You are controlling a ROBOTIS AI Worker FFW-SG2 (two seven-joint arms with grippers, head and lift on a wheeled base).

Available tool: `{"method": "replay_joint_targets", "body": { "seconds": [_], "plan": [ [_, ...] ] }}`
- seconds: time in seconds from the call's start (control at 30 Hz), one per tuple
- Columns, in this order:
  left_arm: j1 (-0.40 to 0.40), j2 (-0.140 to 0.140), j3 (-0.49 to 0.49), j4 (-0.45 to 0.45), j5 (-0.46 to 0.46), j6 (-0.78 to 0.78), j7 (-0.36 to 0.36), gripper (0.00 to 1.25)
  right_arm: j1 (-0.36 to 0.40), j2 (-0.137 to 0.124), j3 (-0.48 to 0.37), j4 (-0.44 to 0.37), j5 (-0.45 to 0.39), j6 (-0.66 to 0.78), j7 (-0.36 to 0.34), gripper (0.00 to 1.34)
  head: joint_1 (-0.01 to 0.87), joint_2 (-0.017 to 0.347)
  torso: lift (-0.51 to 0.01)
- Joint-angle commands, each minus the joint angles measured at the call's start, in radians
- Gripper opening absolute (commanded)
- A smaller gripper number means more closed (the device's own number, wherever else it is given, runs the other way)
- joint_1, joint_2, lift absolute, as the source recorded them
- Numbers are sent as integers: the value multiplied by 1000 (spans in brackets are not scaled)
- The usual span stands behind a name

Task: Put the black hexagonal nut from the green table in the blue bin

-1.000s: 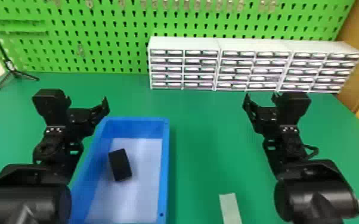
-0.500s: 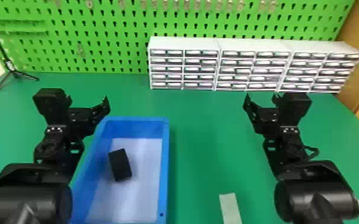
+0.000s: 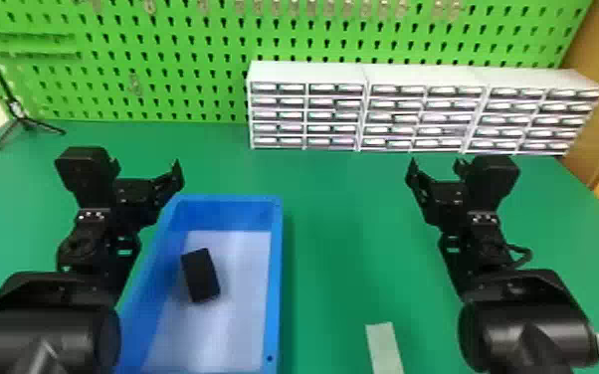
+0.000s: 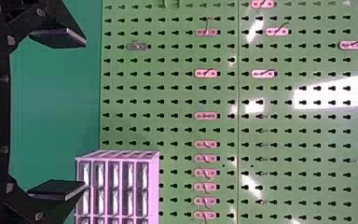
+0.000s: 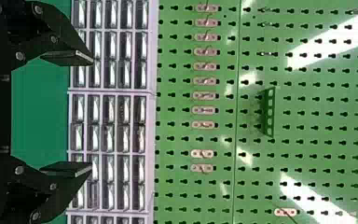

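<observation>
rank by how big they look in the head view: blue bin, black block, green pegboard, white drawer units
1. Green pegboard
2. White drawer units and blue bin: too alike to rank, with the bin cut off at the bottom edge
3. Black block

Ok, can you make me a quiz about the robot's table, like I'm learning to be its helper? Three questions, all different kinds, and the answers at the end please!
1. True or false: the left gripper and the right gripper are both open.

2. Pick one. What colour is the block lying inside the blue bin?
A) yellow
B) black
C) red

3. Fill in the missing word: on the green table, the blue bin sits closer to the robot's ____ arm.

Key: 1. true; 2. B; 3. left
</observation>
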State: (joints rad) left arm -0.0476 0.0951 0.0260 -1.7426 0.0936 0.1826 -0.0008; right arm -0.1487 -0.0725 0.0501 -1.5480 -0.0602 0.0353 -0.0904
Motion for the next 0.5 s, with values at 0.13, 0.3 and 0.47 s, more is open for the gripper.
{"method": "replay_joint_targets", "body": {
  "seconds": [0.13, 0.3, 0.47],
  "plan": [
    [0, 0, 0, 0, 3, 0, 1, 1048, 0, -1, 2, 0, -4, 3, 0, 871, 686, 28, -96],
    [0, -2, 2, 0, 5, 0, -1, 1048, -2, -1, 2, 0, -6, 5, 0, 871, 686, 28, -96],
    [0, -3, 3, 0, 8, -2, 1, 1048, -2, -1, 2, 0, -10, 8, 0, 871, 686, 28, -96]
  ]
}}
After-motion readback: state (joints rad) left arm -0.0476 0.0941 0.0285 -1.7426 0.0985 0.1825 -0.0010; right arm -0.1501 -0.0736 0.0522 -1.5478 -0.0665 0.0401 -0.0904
